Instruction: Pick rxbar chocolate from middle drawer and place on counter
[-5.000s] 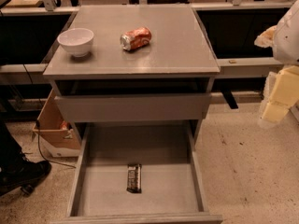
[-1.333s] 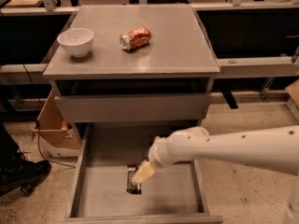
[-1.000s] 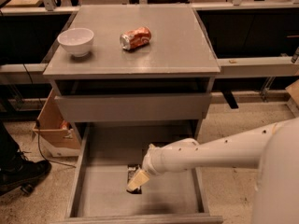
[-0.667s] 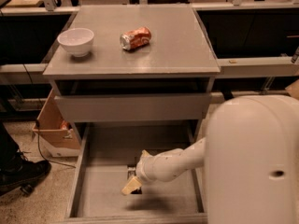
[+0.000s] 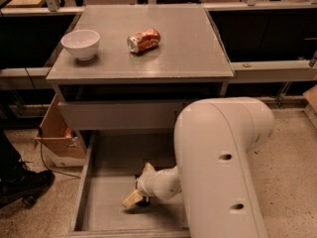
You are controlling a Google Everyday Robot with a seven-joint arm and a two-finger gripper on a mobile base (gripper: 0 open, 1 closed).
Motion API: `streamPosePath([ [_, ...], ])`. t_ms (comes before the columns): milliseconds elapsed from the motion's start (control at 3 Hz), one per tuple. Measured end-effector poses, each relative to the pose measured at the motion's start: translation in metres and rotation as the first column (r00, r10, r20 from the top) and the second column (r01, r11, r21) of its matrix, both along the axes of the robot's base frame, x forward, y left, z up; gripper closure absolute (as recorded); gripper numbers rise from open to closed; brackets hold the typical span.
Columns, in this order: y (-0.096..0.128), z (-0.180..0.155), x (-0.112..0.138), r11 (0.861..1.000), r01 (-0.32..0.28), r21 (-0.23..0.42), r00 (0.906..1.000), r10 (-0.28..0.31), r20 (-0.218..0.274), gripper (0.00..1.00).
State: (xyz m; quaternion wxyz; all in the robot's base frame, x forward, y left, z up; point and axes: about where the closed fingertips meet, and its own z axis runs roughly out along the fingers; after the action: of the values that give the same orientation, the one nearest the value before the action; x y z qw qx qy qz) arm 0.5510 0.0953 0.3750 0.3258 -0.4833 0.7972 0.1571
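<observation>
The middle drawer (image 5: 105,206) is pulled out low at the front, a grey metal tray with a bare floor. My gripper (image 5: 140,184) is down inside it, over the spot where the rxbar chocolate lies. Its two pale fingers (image 5: 132,198) stand apart, one towards the back and one towards the front. Only a dark sliver of the bar (image 5: 144,203) shows under the wrist; the rest is hidden. The grey counter (image 5: 183,53) is the cabinet top above. My large white arm link (image 5: 223,167) covers the drawer's right half.
A crushed orange soda can (image 5: 144,39) and a white bowl (image 5: 80,43) sit on the counter. The drawer above is shut, a plain grey front panel (image 5: 119,115). A cardboard box (image 5: 55,135) and a dark shoe (image 5: 22,183) are on the floor at the left.
My arm has come in from the right and dropped into the drawer, and the gripper has settled over the bar. The arm link has swung close and now fills the lower right.
</observation>
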Motion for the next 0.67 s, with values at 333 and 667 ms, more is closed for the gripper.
streamPosePath([
  [333, 0.005, -0.023, -0.001, 1.0, 0.029, -0.005, 0.9995, -0.029, -0.008, 0.0],
  [667, 0.0, -0.034, -0.004, 0.998, 0.057, -0.014, 0.9983, -0.057, -0.011, 0.0],
])
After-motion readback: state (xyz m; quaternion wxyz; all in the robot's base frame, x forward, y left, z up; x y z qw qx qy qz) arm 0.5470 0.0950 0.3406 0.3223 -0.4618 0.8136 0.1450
